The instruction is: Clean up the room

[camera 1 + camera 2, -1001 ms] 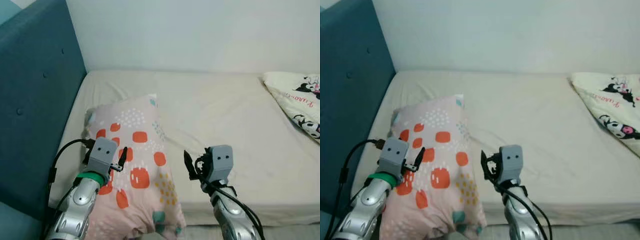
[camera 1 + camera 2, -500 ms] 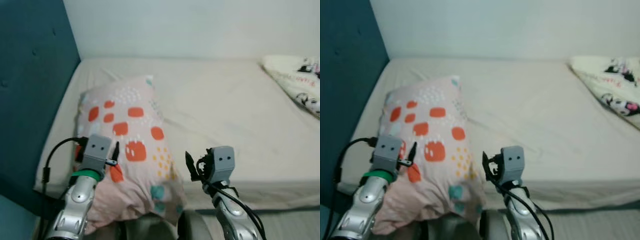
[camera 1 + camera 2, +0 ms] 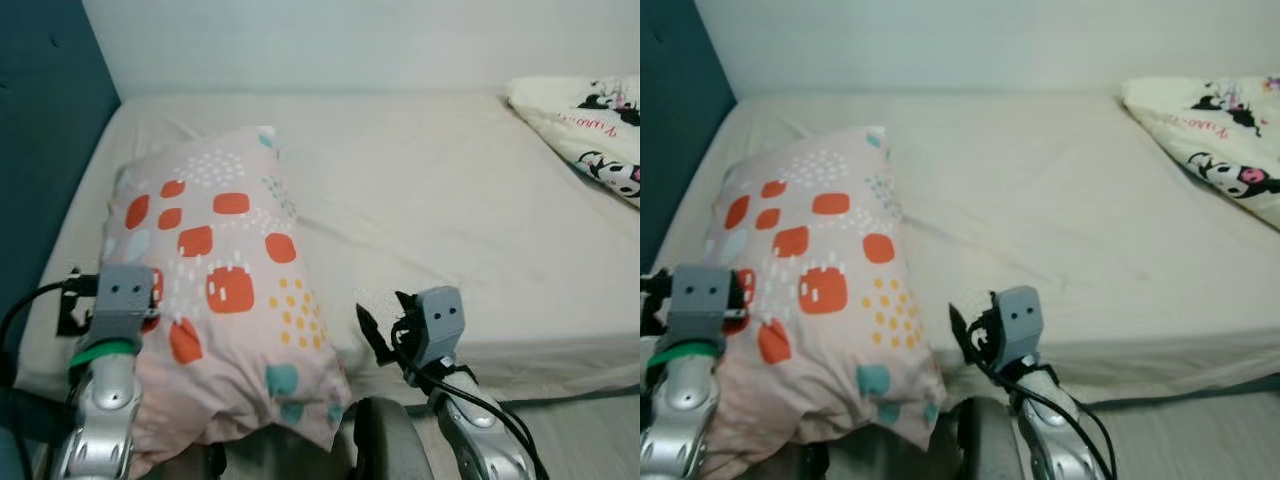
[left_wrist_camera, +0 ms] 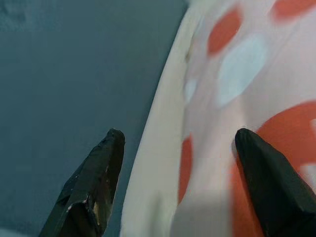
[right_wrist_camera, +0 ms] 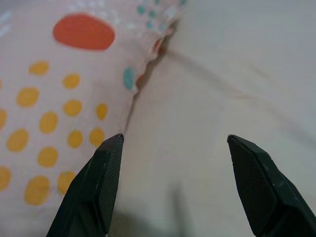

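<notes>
A pink fabric pillow with orange patches (image 3: 215, 290) is seen overhanging the beige mattress's (image 3: 440, 210) near edge, not yet straightened. It is flanked by the left gripper (image 4: 177, 182) and right gripper (image 5: 175, 185), both spread open and empty.

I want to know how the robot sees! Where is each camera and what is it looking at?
Left eye view: on the head, looking down at the bed and pillow; both arms show.
Right eye view: beside it, same scene.
Left wrist view: on the left arm, looking along the open left gripper at the pillow's edge.
Right wrist view: along the open right gripper, pillow beside sheet.
All share the pillow.
</notes>
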Robot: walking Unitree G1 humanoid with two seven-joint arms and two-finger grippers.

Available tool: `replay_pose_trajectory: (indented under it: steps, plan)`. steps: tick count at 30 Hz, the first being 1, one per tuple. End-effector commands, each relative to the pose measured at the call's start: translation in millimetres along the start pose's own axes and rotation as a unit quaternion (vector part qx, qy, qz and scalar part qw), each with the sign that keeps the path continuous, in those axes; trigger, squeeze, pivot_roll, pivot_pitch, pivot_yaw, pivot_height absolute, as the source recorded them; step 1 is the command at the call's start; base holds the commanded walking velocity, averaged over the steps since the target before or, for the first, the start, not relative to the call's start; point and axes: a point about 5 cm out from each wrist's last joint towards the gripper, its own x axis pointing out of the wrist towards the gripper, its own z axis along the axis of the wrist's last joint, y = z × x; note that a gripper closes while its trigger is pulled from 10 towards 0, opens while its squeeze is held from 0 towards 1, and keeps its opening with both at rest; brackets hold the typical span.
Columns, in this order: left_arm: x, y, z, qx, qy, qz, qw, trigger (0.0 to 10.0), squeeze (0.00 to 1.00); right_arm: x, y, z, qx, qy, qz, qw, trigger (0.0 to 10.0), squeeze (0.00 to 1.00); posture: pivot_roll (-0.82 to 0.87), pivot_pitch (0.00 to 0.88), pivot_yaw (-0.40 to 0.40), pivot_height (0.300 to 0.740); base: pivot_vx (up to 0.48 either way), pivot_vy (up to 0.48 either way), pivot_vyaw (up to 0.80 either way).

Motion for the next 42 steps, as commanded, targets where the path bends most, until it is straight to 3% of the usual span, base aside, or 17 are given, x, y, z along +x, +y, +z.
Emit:
replay_pose_trajectory:
  steps: [1, 4, 5, 7, 9, 14, 17, 19, 20, 23, 25, 29, 31, 33, 36, 37, 42]
  plan:
    - [1.3, 14.2, -7.3, 0.023, 0.014, 0.024, 0.999, 10.0, 0.00, 2.2, 6.8, 1.1, 0.003, 0.006, 0.032, 0.999, 10.0, 0.00, -0.05, 0.171, 0.024, 0.579, 0.000, 0.000, 0.00]
    - [6.2, 24.7, -10.9, 0.051, 0.015, 0.032, 0.998, 10.0, 0.00, 5.6, 9.9, 2.3, 0.004, 0.006, 0.048, 0.999, 10.0, 0.00, -0.04, 0.183, 0.022, 0.579, 0.000, 0.000, 0.00]
    - [17.8, 49.6, -15.9, 0.117, 0.009, 0.049, 0.992, 10.0, 0.00, 13.9, 16.5, 3.9, 0.013, 0.006, 0.071, 0.997, 10.0, 0.00, -0.04, 0.199, 0.021, 0.579, 0.000, 0.000, 0.00]
    - [20.1, 55.0, -16.4, 0.131, 0.009, 0.053, 0.990, 10.0, 0.00, 15.6, 17.9, 4.3, 0.016, 0.007, 0.075, 0.997, 10.0, 0.00, -0.04, 0.199, 0.021, 0.579, 0.000, 0.000, 0.00]
    - [24.2, 78.1, -30.7, 0.219, 0.029, 0.006, 0.975, 10.0, 0.00, 25.8, 32.4, 4.9, 0.015, 0.012, 0.111, 0.994, 10.0, 0.00, -0.02, 0.239, 0.028, 0.579, 0.000, 0.000, 0.00]
    - [14.5, 91.3, -50.7, 0.274, 0.079, -0.085, 0.955, 10.0, 0.00, 34.7, 45.1, 4.0, -0.009, 0.025, 0.144, 0.989, 10.0, 0.00, -0.01, 0.255, 0.031, 0.579, 0.000, 0.000, 0.00]
    - [14.5, 91.3, -50.7, 0.274, 0.079, -0.085, 0.955, 10.0, 0.00, 34.7, 45.1, 4.0, -0.009, 0.025, 0.144, 0.989, 10.0, 0.00, -0.01, 0.255, 0.031, 0.579, 0.000, 0.000, 0.00]
    - [10.3, 87.9, -55.0, 0.273, 0.089, -0.127, 0.949, 10.0, 0.00, 37.7, 46.4, 3.2, -0.017, 0.030, 0.144, 0.989, 10.0, 0.00, 0.00, 0.266, 0.025, 0.579, 0.000, 0.000, 0.00]
    - [8.7, 77.9, -52.9, 0.273, 0.072, -0.187, 0.941, 10.0, 0.00, 43.1, 46.9, 1.9, -0.034, 0.039, 0.133, 0.990, 10.0, 0.00, 0.01, 0.281, 0.016, 0.579, 0.000, 0.000, 0.00]
    - [12.4, 66.0, -47.9, 0.267, 0.045, -0.233, 0.934, 10.0, 0.00, 49.2, 48.6, 1.3, -0.047, 0.045, 0.124, 0.990, 10.0, 0.00, 0.01, 0.291, 0.008, 0.579, 0.000, 0.000, 0.00]
    - [35.6, 40.4, -31.9, 0.254, -0.011, -0.281, 0.925, 10.0, 0.00, 63.6, 52.7, -1.8, -0.100, 0.063, 0.097, 0.988, 10.0, 0.00, 0.02, 0.314, -0.007, 0.579, 0.000, 0.000, 0.00]
    - [53.1, 20.2, -15.8, 0.242, -0.041, -0.305, 0.920, 10.0, 0.00, 72.3, 60.3, -3.5, -0.125, 0.070, 0.088, 0.986, 10.0, 0.00, 0.01, 0.325, -0.008, 0.579, 0.000, 0.000, 0.00]
    - [59.9, 7.9, -4.7, 0.240, -0.057, -0.323, 0.914, 10.0, 0.00, 76.0, 69.0, -2.2, -0.115, 0.068, 0.095, 0.986, 10.0, 0.00, 0.00, 0.337, -0.004, 0.579, 0.000, 0.000, 0.00]
    - [69.7, -13.0, 22.5, 0.274, -0.108, -0.338, 0.894, 10.0, 0.00, 81.0, 86.8, 3.6, -0.068, 0.057, 0.115, 0.989, 10.0, 0.00, -0.02, 0.344, 0.006, 0.579, 0.000, 0.000, 0.00]
    - [74.3, -23.1, 40.0, 0.283, -0.135, -0.340, 0.887, 10.0, 0.00, 83.0, 96.1, 7.7, -0.035, 0.047, 0.124, 0.991, 10.0, 0.00, -0.02, 0.345, 0.011, 0.579, 0.000, 0.000, 0.00]
    - [80.1, -37.2, 65.6, 0.286, -0.168, -0.341, 0.880, 10.0, 0.00, 87.5, 107.8, 15.5, 0.010, 0.026, 0.128, 0.991, 10.0, 0.00, -0.03, 0.344, 0.021, 0.579, 0.000, 0.000, 0.00]
    - [83.5, -48.8, 85.7, 0.287, -0.192, -0.339, 0.875, 10.0, 0.00, 94.3, 112.7, 25.9, 0.032, -0.001, 0.110, 0.993, 10.0, 0.00, -0.03, 0.341, 0.026, 0.579, 0.000, 0.000, 0.00]
